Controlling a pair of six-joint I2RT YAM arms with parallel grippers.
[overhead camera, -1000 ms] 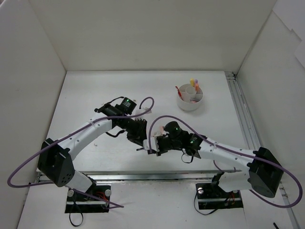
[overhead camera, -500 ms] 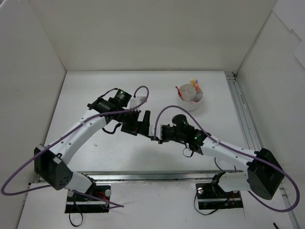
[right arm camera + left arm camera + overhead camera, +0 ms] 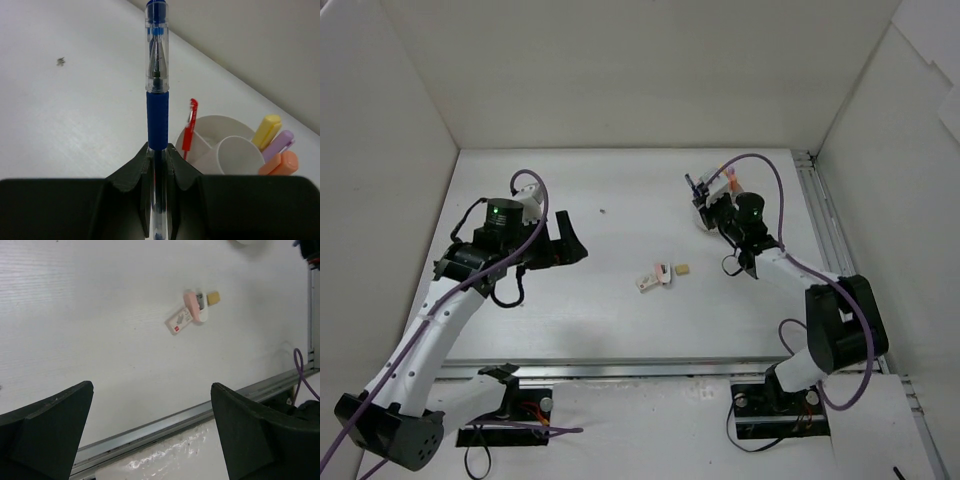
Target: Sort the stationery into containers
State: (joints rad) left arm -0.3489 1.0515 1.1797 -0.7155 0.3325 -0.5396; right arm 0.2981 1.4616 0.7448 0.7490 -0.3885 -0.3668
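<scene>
Blue pen [image 3: 157, 100]: since arms met mid-table, carried far right; clamped in shut right gripper [image 3: 159, 156], beside white divided dish [image 3: 220, 119]; drop pending.
Left gripper [image 3: 151, 390]: withdrawn left, jaws wide, empty.
Erasers [image 3: 656, 277], tan block [image 3: 682, 269]: mid-table, unsorted.
Right wall, rail [image 3: 825, 230] close to dish; open room leftward.

erasers [image 3: 660, 275]: open on all sides | dish [image 3: 216, 121]: right hand [image 3: 158, 155] with pen [image 3: 157, 100] close by, markers [image 3: 272, 145] standing inside
</scene>
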